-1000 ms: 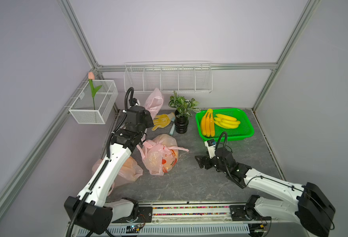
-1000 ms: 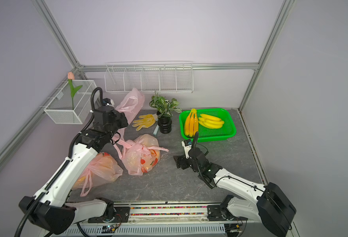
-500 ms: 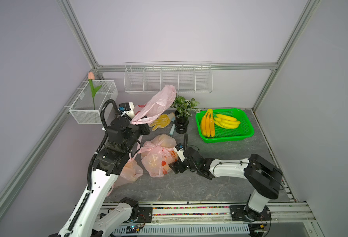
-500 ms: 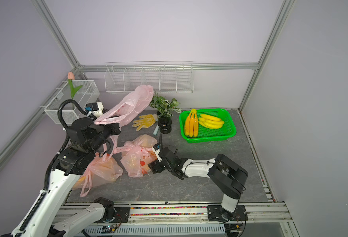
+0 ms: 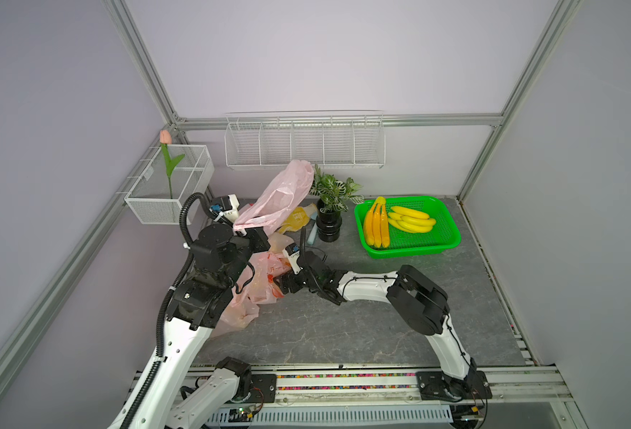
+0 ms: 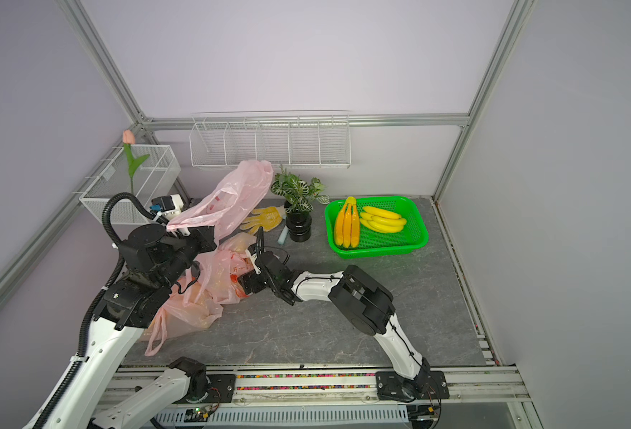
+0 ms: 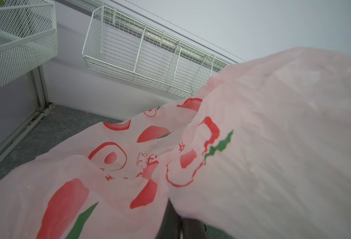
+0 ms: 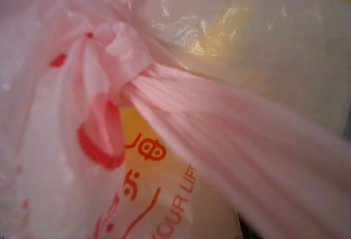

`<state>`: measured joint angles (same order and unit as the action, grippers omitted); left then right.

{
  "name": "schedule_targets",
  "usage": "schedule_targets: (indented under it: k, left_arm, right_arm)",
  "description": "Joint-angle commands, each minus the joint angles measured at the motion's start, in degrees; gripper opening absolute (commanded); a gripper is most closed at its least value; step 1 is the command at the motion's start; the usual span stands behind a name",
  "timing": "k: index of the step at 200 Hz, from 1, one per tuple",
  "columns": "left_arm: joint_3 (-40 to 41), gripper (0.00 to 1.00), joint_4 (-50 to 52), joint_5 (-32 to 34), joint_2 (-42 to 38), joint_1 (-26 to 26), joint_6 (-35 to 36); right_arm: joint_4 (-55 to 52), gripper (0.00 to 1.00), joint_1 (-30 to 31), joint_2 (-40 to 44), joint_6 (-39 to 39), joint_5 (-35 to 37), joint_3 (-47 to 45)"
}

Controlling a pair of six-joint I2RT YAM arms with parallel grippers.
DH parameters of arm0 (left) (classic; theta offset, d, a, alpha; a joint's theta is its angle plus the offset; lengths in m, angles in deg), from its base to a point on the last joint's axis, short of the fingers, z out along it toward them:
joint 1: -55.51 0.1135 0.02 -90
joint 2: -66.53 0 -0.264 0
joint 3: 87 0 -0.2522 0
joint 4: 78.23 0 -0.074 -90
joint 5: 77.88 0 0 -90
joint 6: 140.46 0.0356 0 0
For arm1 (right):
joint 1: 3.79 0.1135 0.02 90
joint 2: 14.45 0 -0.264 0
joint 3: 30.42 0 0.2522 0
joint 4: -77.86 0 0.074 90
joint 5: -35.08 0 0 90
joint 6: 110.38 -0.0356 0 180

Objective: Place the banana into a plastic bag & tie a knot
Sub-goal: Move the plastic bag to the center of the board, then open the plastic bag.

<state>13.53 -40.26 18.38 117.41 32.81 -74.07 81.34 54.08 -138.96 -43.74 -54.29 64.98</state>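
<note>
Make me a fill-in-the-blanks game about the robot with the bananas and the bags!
1. The bananas lie in a ___ basket.
2. The left gripper holds a ___ plastic bag up in the air.
3. The leafy plant grows in a ___ pot.
4. The filled bag beside the right gripper is tied shut with a ___.

Missing words: green; pink; black; knot.
</note>
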Motion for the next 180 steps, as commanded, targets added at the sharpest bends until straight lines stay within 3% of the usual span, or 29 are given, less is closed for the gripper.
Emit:
schedule_targets:
  k: [1,28,60,85,128,180]
  left_arm:
    - [-1.7,0.0,0.1,-2.9,1.8,-0.3,0.6]
    - [-3.7,0.0,2.8,-7.8,7.7,-1.4,1.5]
    - [-0.2,0.0,-1.2,-2.5,11.0,-11.9,-0.2]
    - [3.7,0.0,-5.1,-1.5,16.2,-18.5,-6.5]
    - [10.3,0.0,-16.9,-3.5,26.1,-27.2,-13.3]
    - [7.2,0.0,-16.5,-1.1,35.1,-33.5,-13.0]
  right_arm:
    - [-0.3,0.89,-0.5,7.4,0.5,1.6,-5.6]
    - [2.8,0.89,-1.9,20.7,0.2,0.7,-20.9]
    - [-1.1,0.89,-3.7,37.0,0.1,-0.4,-35.9]
    - [-4.5,0.89,-7.7,51.3,-3.0,0.2,-46.9]
    - [-18.0,0.89,-9.5,70.8,-2.2,4.1,-53.5]
    - [-20.0,0.89,-10.1,83.5,-4.8,6.3,-59.5]
